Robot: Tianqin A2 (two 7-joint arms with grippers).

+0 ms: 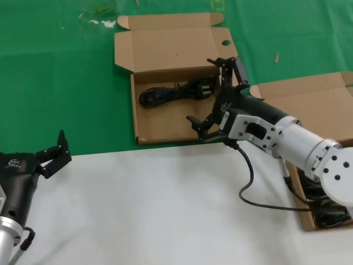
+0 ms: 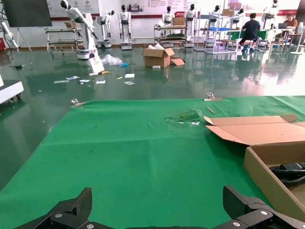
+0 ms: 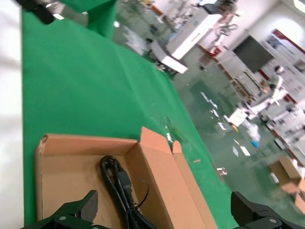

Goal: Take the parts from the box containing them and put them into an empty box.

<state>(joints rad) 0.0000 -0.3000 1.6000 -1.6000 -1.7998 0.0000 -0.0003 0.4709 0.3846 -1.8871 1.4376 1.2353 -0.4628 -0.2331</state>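
Head view: your green mat (image 1: 60,72) meets a white tabletop (image 1: 138,210); the right gripper partly blocks the punched-lid corrugated box (image 1: 165,55), which has one coiled black cord (image 1: 176,91) lying across its floor. Second cardboard box (image 1: 309,99) sits at your right (more cords (image 1: 325,212) at its near corner, under the arm). Right gripper (image 1: 212,91) hangs over the first box's right wall, fingers spread wide, holding nothing. Left gripper (image 1: 55,152) is parked low at the left, also splayed.

Box with a round hole (image 1: 165,55): matt brown corrugated cardboard.
Power cord (image 1: 176,91): black, slightly glossy plastic.
Tabletop (image 1: 60,72): matt green cloth; nearer part smooth white.
Right arm (image 1: 298,143): smooth silver casing.
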